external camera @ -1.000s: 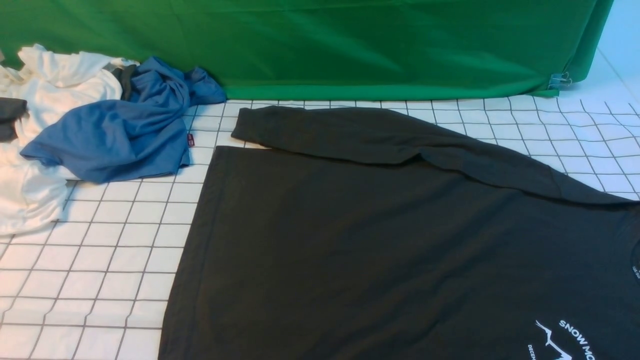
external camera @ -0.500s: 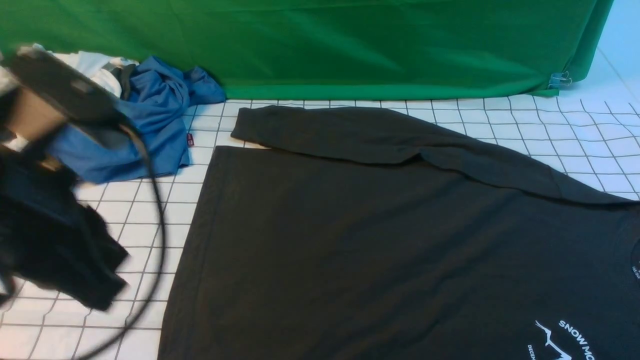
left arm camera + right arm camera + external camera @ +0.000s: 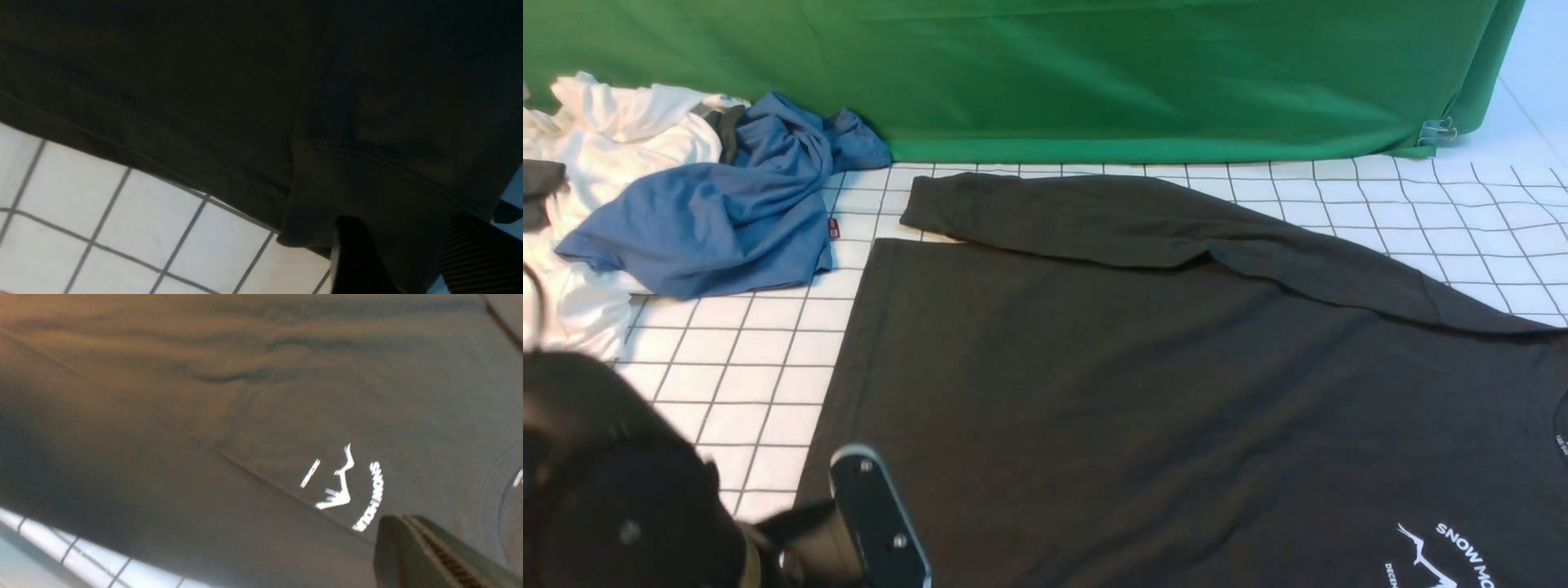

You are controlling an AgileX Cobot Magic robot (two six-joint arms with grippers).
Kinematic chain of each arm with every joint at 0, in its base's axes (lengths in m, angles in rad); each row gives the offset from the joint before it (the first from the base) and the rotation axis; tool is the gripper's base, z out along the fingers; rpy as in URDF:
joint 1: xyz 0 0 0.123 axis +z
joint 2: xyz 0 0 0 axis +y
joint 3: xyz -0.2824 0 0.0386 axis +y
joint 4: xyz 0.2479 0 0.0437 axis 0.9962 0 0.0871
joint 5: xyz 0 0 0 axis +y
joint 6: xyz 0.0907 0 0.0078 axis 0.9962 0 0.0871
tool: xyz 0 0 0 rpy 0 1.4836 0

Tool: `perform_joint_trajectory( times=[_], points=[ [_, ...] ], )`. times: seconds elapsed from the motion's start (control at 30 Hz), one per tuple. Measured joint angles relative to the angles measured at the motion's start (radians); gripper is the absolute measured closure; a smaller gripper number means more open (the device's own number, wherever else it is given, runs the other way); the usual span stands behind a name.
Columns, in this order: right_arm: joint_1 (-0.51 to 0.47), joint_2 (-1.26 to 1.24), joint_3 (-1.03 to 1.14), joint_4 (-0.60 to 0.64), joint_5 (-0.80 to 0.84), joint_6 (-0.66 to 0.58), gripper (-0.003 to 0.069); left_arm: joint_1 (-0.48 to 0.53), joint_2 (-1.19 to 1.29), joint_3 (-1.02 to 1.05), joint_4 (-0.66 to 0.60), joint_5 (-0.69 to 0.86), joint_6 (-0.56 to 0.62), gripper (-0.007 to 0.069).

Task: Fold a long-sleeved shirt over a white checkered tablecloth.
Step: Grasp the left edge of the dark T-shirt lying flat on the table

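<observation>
Front view: shirt (image 3: 1176, 392) lay flat, logo (image 3: 1445, 555) up, on the tablecloth (image 3: 727, 376), hem to the left, collar end running off frame to the right. Far sleeve (image 3: 1143, 220) was folded in along the body's far edge. Blue shirt (image 3: 711, 212) and white garments (image 3: 613, 139) sat heaped at far left, near the hem but apart from it, with the backdrop (image 3: 1094, 73) behind. Left arm (image 3: 613, 490) was low at near left, its tip over the hem's near corner. Right arm not in this view. Left wrist view: a cuff (image 3: 367, 179) lay on top of the body, its end reaching just past the hem (image 3: 122, 134). Left claw (image 3: 408, 228) straddled the cuff's end, fingers set apart, cloth slack between them and not pinched. Right wrist view: right claw (image 3: 408, 535) was closed and empty, hovering over the chest just beside the logo. A straight edge crossed the body there, probably the near sleeve laid in; could not confirm. Status, my reading: both sleeves appear turned in. The body lay at full length, no cross fold made. Left to do: fold hem toward collar, then square up.
</observation>
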State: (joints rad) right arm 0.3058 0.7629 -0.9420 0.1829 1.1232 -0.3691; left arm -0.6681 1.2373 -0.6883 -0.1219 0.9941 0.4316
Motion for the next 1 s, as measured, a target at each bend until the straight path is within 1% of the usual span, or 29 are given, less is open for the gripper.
perform_joint_trajectory(
  times=[0.03, 0.1, 0.2, 0.3, 0.43, 0.53, 0.57, 0.7, 0.83, 0.87, 1.0],
  points=[
    [0.001, 0.0, 0.001, 0.0, -0.016, -0.008, 0.0647, 0.0, 0.01, 0.023, 0.006, -0.042, -0.003, 0.0251],
    [0.001, 0.0, 0.002, 0.0, -0.03, -0.015, 0.0647, 0.0, 0.022, 0.049, 0.03, -0.112, -0.003, 0.0195],
    [0.001, 0.0, 0.002, 0.0, -0.04, -0.019, 0.0646, 0.0, 0.047, 0.059, 0.081, -0.184, -0.007, 0.016],
    [0.001, 0.0, 0.002, 0.0, -0.041, -0.02, 0.0646, 0.0, 0.081, 0.059, 0.113, -0.228, -0.021, 0.0165],
    [0.001, 0.0, 0.002, 0.0, -0.041, -0.02, 0.0646, 0.0, 0.142, 0.059, 0.086, -0.238, -0.031, 0.0215],
    [0.001, 0.0, 0.002, 0.0, -0.041, -0.02, 0.0645, 0.0, 0.17, 0.06, 0.052, -0.241, -0.017, 0.0272],
    [0.001, 0.0, 0.002, 0.0, -0.041, -0.02, 0.0645, 0.0, 0.173, 0.06, 0.051, -0.242, -0.014, 0.0291],
    [0.001, -0.007, 0.002, 0.0, -0.036, -0.019, 0.0643, 0.0, 0.176, 0.06, 0.07, -0.254, -0.009, 0.0328],
    [0.001, -0.009, 0.002, 0.0, -0.03, -0.019, 0.0643, 0.0, 0.184, 0.065, 0.108, -0.259, -0.024, 0.0318],
    [0.003, -0.009, 0.002, 0.0, -0.03, -0.019, 0.0643, 0.0, 0.189, 0.065, 0.122, -0.26, -0.035, 0.0304],
    [0.024, -0.009, 0.002, 0.0, -0.03, -0.021, 0.0643, 0.0, 0.215, 0.065, 0.11, -0.272, -0.045, 0.0229]
  ],
)
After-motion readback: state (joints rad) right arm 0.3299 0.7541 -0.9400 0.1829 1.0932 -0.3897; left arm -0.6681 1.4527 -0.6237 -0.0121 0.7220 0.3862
